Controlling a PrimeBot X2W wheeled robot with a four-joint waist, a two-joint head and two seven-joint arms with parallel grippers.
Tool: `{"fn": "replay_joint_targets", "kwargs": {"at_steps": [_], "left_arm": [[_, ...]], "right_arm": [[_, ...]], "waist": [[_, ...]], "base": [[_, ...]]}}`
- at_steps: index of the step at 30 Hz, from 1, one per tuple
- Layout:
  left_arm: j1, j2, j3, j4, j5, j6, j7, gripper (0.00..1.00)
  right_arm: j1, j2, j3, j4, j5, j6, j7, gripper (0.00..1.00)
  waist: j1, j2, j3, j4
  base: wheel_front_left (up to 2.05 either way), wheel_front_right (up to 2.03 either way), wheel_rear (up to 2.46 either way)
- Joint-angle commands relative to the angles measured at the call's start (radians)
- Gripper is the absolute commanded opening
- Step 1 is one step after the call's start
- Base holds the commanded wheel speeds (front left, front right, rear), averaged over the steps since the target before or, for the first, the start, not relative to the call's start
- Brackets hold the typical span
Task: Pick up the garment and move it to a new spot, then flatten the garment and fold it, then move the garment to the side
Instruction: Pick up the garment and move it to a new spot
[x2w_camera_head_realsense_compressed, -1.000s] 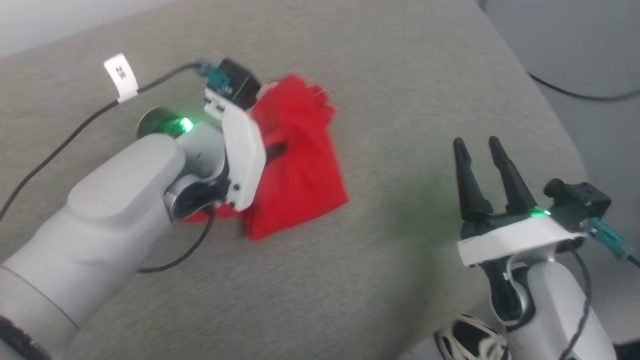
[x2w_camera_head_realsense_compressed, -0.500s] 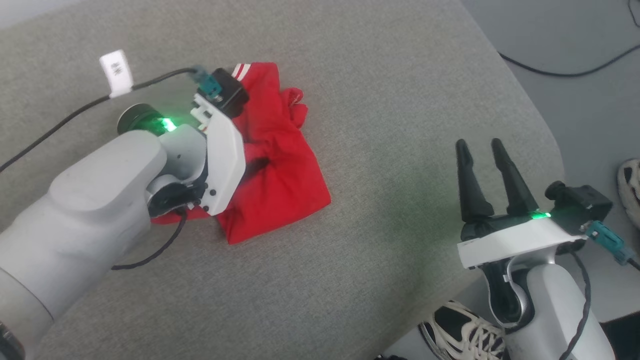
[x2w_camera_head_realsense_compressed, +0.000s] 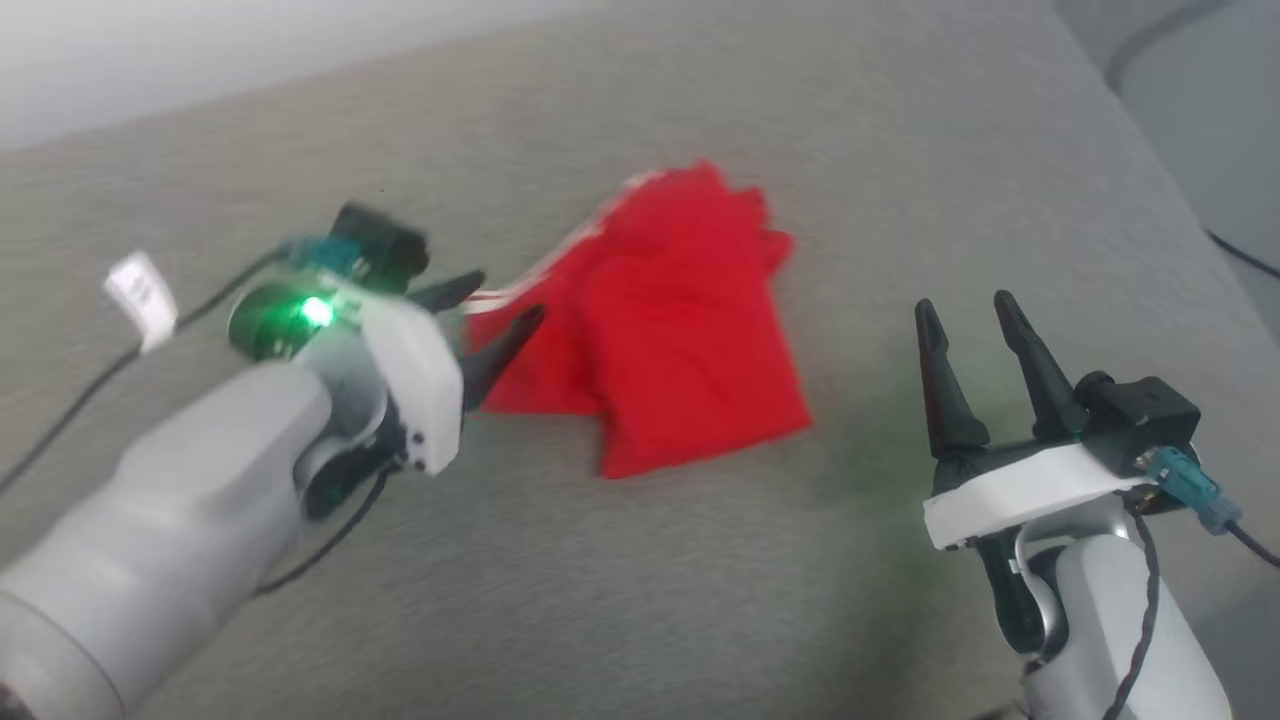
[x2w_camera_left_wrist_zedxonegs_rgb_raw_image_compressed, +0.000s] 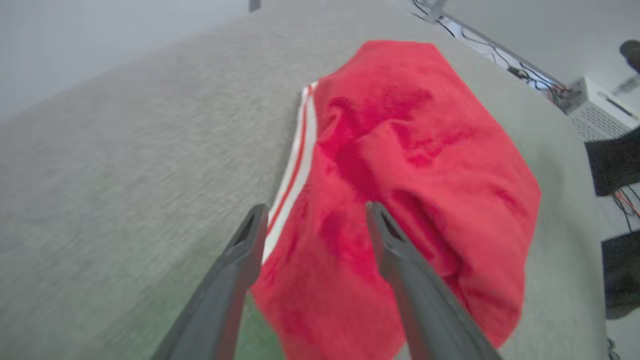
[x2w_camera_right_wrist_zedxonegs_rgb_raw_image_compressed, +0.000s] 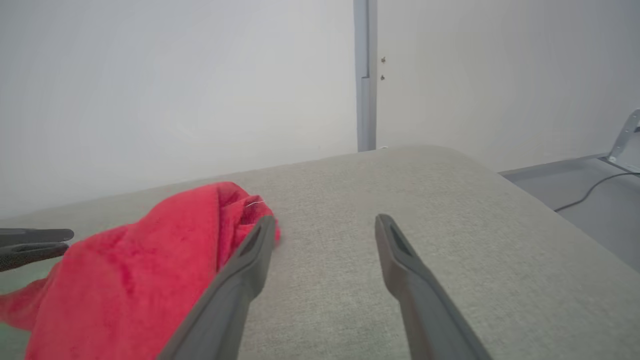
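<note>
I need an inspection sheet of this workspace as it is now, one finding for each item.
Surface: grey fabric top, rounded corner.
Job's things: red garment lies bunched, striped trim along one edge.
Clutter: nothing seen.
Grippers: left gripper open, fingers astride the trim, holding nothing; right gripper open, apart from the garment.
Cables: black cable with white tag beside the left arm; second cable on the floor.
Surroundings: pale wall, grey upright strip.

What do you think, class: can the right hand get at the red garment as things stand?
Probably yes. The right hand stands open beside the garment, with bare grey cushion between them. The left hand sits at the garment's opposite edge, out of the way.
</note>
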Motion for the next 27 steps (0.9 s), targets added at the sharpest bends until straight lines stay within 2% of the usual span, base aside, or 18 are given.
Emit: {"fn": "replay_joint_targets", "kwargs": {"at_steps": [1, 6, 10, 14, 18, 20, 21, 22, 27], "left_arm": [[0.047, -0.001, 0.011, 0.021, -0.028, 0.002, -0.046, 1.00], [0.172, -0.024, 0.039, 0.092, -0.085, 0.002, -0.162, 1.00], [0.267, -0.052, 0.077, 0.172, -0.063, 0.002, -0.191, 1.00], [0.365, -0.072, 0.230, 0.193, 0.006, 0.002, -0.192, 1.00], [0.485, -0.092, 0.426, 0.158, 0.089, 0.001, -0.193, 1.00], [0.553, -0.096, 0.529, 0.130, 0.145, 0.004, -0.193, 1.00], [0.553, -0.096, 0.529, 0.130, 0.145, 0.004, -0.193, 1.00], [0.588, -0.100, 0.574, 0.113, 0.175, 0.008, -0.193, 1.00], [0.765, -0.126, 0.810, -0.015, 0.359, 0.048, -0.193, 1.00]], "right_arm": [[0.015, 0.001, -0.009, 0.005, -0.021, 0.000, -0.001, 1.00], [0.042, -0.004, -0.064, 0.026, -0.089, 0.000, -0.001, 1.00], [0.079, -0.031, -0.111, 0.036, -0.111, 0.000, -0.001, 1.00], [0.132, -0.064, -0.160, 0.043, -0.120, 0.000, -0.001, 1.00], [0.188, -0.078, -0.205, 0.037, -0.123, 0.000, -0.001, 1.00], [0.211, -0.083, -0.223, 0.034, -0.124, 0.000, -0.001, 1.00], [0.211, -0.083, -0.223, 0.034, -0.124, 0.000, -0.001, 1.00], [0.221, -0.086, -0.230, 0.034, -0.124, 0.000, -0.001, 1.00], [0.256, -0.096, -0.252, 0.030, -0.123, 0.000, -0.001, 1.00]], "waist": [[0.0000, 0.0000, -0.070, 0.103], [0.0000, 0.0000, -0.113, 0.203], [0.0000, 0.0000, -0.148, 0.279], [0.0000, 0.0000, -0.185, 0.353], [0.0000, 0.0000, -0.221, 0.409], [0.0000, 0.0000, -0.235, 0.425], [0.0000, 0.0000, -0.235, 0.425], [0.0000, 0.0000, -0.240, 0.432], [0.0000, 0.0000, -0.269, 0.449]], "base": [[0.00, 0.00, 0.00], [0.00, 0.00, 0.00], [0.00, 0.00, 0.00], [0.00, 0.00, 0.00], [0.00, 0.00, 0.00], [0.00, 0.00, 0.00], [0.00, 0.00, 0.00], [0.00, 0.00, 0.00], [0.00, 0.00, 0.00]]}}
